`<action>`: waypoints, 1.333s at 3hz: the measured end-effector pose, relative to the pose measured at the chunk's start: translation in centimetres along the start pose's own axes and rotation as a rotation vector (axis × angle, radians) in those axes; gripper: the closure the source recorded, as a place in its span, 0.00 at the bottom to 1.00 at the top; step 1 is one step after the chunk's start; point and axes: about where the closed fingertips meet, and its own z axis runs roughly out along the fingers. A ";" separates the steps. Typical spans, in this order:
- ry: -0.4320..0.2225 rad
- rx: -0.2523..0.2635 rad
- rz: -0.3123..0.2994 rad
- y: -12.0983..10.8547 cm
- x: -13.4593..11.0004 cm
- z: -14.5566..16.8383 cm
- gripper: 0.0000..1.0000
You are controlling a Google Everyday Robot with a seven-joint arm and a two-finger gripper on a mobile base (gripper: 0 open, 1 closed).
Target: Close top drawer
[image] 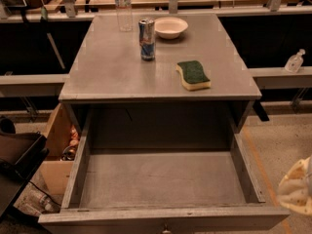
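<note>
The top drawer [78,165] of the grey wooden cabinet [122,67] is pulled far out toward me and its inside is bare. Its front panel runs along the bottom edge of the camera view, and the top of its small round metal knob [165,230] just shows there. My gripper [297,189] shows as a pale, blurred shape at the lower right edge of the view. It is to the right of the drawer's front right corner and does not touch it.
On the cabinet top stand a drink can [146,39], a white bowl [170,27], a water bottle [123,6] and a green-and-yellow sponge [193,74]. A cardboard box [57,145] and a black object [19,160] sit at the left. A small bottle [294,61] is on the right ledge.
</note>
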 end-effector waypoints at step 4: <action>0.001 -0.090 0.002 4.6 1.4 8.0 1.00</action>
